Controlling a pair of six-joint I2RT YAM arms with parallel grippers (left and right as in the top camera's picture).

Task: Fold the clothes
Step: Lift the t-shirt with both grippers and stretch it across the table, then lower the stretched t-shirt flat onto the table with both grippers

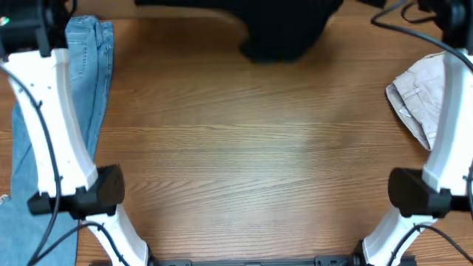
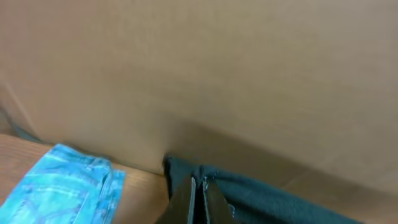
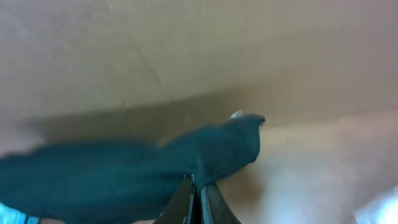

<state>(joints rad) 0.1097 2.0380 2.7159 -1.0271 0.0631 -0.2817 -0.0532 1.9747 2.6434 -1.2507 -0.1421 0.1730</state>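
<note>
1. The left gripper [image 2: 198,194] is keeping its two fingers pressed together, with the black fabric pinched between them. The right gripper [image 3: 198,194] is holding it likewise.
2. The plain black soft fabric garment [image 1: 284,33] is being held up in the air, ahead of and to the right of the left gripper and ahead of and to the left of the right gripper. It is hanging between the two, well above the brown wooden surface [image 1: 244,148], and part of it is running out of the overhead view.
3. A small white tag [image 3: 237,114] is showing at the end of the garment nearer the right gripper.
4. Light blue denim jeans [image 1: 89,66] are lying to the left of the left gripper. A pale beige-white folded garment [image 1: 417,92] is lying to the right of the right gripper.
5. Judging by the hanging garment, folding is not yet under way; the fabric is probably needing to be lowered and laid flat first.
6. What is risking trouble:
   - lowering several bunched layers at once, so the cloth is landing as a lump rather than opening;
   - opening the fingers too early, letting the cloth fall in a heap;
   - snagging the jeans or the beige garment through a wide sweep.
</note>
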